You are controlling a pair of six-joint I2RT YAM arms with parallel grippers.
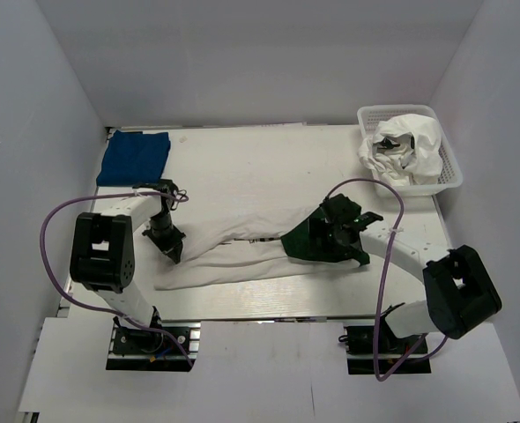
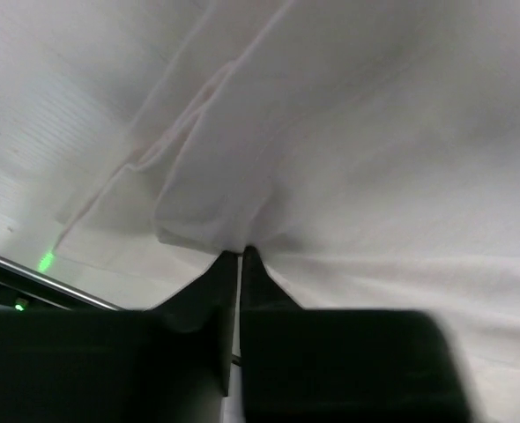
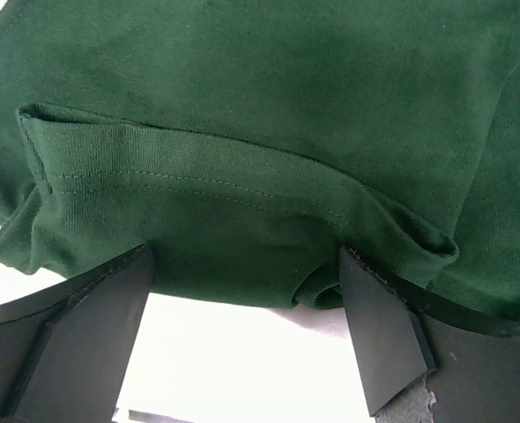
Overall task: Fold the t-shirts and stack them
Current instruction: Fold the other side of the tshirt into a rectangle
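The white tee [image 1: 242,254] lies stretched across the middle of the table, its dark green sleeve [image 1: 297,240] at the right end. My left gripper [image 1: 174,254] stands at the tee's left end. In the left wrist view it [image 2: 241,254] is shut on a pinched fold of the white cloth [image 2: 348,132]. My right gripper [image 1: 329,236] sits over the green sleeve. In the right wrist view it [image 3: 247,264] is open, and the sleeve's stitched hem [image 3: 242,189] lies between and just ahead of the fingers. The royal-blue tee [image 1: 135,157] lies folded at the back left.
A white mesh basket [image 1: 449,163] at the back right holds a crumpled white cloth [image 1: 410,145] with dark marks. Purple cables loop beside both arms. White walls close in the table on three sides.
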